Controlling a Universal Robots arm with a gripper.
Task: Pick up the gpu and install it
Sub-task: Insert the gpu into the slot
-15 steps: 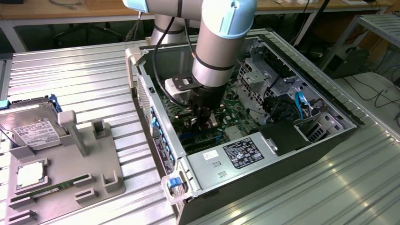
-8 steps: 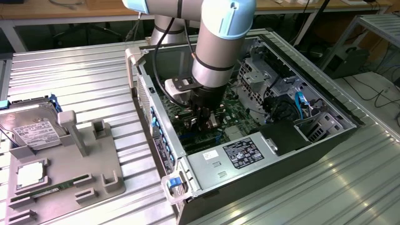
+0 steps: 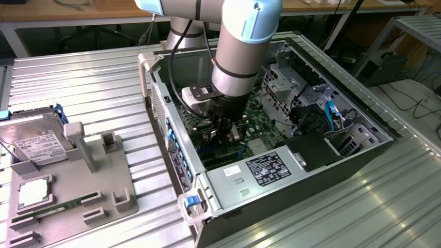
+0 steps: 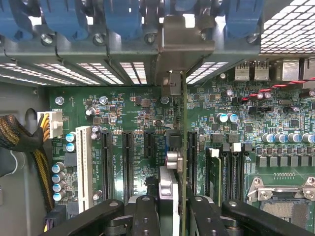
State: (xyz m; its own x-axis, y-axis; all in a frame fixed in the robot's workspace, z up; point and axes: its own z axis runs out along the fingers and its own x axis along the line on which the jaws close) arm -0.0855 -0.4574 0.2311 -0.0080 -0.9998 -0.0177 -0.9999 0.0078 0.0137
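**Green board, card going in edge-on**

Deep inside the open computer case (image 3: 276, 170), the claw (image 4: 172, 206) is clamped on the gpu (image 4: 183, 147), holding it upright against the motherboard (image 4: 133, 113), its metal bracket (image 4: 184, 44) touching the rear slot openings.

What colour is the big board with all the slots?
Green, clearest in the wrist view: the motherboard.

Gripper (image 4: 173, 209) fingers (image 4: 143, 216) clamp the gpu (image 4: 183, 162), held edge-on over the green motherboard (image 4: 133, 123). Card's metal bracket (image 4: 184, 44) sits against the case's rear slot wall, beside blue clips (image 4: 69, 17). Black expansion slots (image 4: 127, 162) lie alongside; a white slot (image 4: 82, 162) and braided cables (image 4: 22, 137) farther off.
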